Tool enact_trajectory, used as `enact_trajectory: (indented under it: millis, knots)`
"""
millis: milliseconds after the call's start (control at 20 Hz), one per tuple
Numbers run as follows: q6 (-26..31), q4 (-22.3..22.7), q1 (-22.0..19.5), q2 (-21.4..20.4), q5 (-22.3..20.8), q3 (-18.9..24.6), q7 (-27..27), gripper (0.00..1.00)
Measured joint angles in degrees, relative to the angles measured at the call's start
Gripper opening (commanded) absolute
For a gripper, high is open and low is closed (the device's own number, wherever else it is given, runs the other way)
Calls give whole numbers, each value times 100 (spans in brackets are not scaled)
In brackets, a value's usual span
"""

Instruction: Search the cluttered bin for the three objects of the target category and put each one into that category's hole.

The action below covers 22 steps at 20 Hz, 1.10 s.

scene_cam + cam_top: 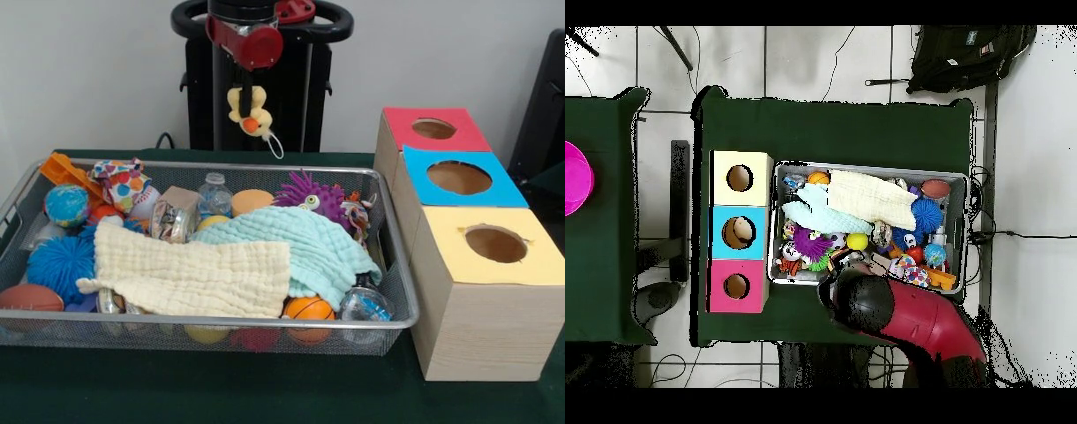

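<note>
My gripper (246, 92) hangs high above the far rim of the silver wire-mesh bin (212, 322), shut on a yellow plush chick (250, 111) with an orange beak that dangles below it. In the overhead view the red arm (875, 305) covers the gripper and the chick, at the near edge of the bin (865, 168). The red-topped hole (433, 129) is the farthest of three box tops to the right of the bin; it also shows in the overhead view (736, 286). I can make out an orange-and-black striped plush among the clutter.
A cream cloth (190, 274) and a mint cloth (296, 243) cover the bin's middle. Around them lie a purple spiky ball (309, 193), a blue spiky ball (60, 262), a small basketball (309, 309) and a bottle (212, 194). The blue-topped hole (459, 177) and the yellow-topped hole (495, 243) sit nearer the camera.
</note>
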Motion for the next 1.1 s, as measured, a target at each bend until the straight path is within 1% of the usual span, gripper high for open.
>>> enact_trajectory:
  millis: [600,1100]
  knots:
    - [-73,341,245,-97,2,-51,0,0]
    - [-427,701,285,-127,9,-50,0,0]
